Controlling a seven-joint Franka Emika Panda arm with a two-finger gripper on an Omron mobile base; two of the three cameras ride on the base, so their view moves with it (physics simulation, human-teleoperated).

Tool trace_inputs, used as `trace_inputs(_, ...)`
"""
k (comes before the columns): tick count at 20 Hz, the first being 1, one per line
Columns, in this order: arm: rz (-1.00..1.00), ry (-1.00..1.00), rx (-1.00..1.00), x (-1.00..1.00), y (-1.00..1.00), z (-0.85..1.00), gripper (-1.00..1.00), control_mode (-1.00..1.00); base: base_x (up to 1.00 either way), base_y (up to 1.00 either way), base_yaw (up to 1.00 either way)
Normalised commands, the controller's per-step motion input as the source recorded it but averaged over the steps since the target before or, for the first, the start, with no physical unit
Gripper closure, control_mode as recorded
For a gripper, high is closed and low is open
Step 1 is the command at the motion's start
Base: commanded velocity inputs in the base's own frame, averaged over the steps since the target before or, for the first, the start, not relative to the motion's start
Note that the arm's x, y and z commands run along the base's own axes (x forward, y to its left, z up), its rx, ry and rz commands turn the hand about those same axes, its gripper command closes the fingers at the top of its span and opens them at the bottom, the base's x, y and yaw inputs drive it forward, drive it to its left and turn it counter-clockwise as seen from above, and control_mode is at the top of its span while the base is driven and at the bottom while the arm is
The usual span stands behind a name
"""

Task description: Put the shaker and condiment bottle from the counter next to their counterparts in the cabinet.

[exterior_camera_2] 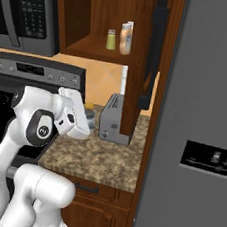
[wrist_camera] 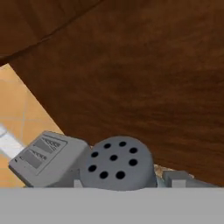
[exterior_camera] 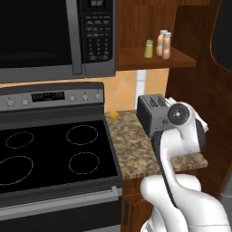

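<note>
Beside the toaster [exterior_camera_2: 114,118] above the counter [exterior_camera_2: 97,160], the shaker [exterior_camera_2: 89,118] is clamped in the gripper [exterior_camera_2: 83,127]; its holed top is seen close in the hand view, hidden behind the arm from the left.

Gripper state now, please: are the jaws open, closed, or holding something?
Gripper: jaws closed on the shaker, whose grey perforated top sits right between them in the hand view.

Speckled granite counter [exterior_camera: 136,149] bearing a grey toaster [exterior_camera: 150,113] just beyond the fingers; cabinet shelf [exterior_camera: 136,59] above them holding yellow-green shaker [exterior_camera: 148,49] beside two orange bottles [exterior_camera: 164,44].
</note>
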Motion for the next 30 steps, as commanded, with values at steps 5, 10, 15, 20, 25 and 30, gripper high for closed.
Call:
trace_inputs(5, 0.23, -0.19, 0.0, -0.22, 0.31, 0.95, 1.0, -1.0, 0.0, 0.0, 0.0)
trace_inputs(10, 0.22, -0.24, 0.0, -0.36, 0.19, 0.96, 1.0, -1.0, 0.0, 0.0, 0.0)
trace_inputs(15, 0.25, -0.08, 0.0, -0.14, 0.31, 0.73, 1.0, -1.0, 0.0, 0.0, 0.0)
trace_inputs(20, 0.21, 0.07, -0.04, 0.03, 0.34, 0.53, 1.0, -1.0, 0.0, 0.0, 0.0)
trace_inputs(25, 0.13, 0.01, -0.09, 0.0, 0.19, 0.3, 1.0, -1.0, 0.0, 0.0, 0.0)
trace_inputs(30, 0.01, -0.03, -0.07, 0.08, 0.02, 0.05, 1.0, -1.0, 0.0, 0.0, 0.0)
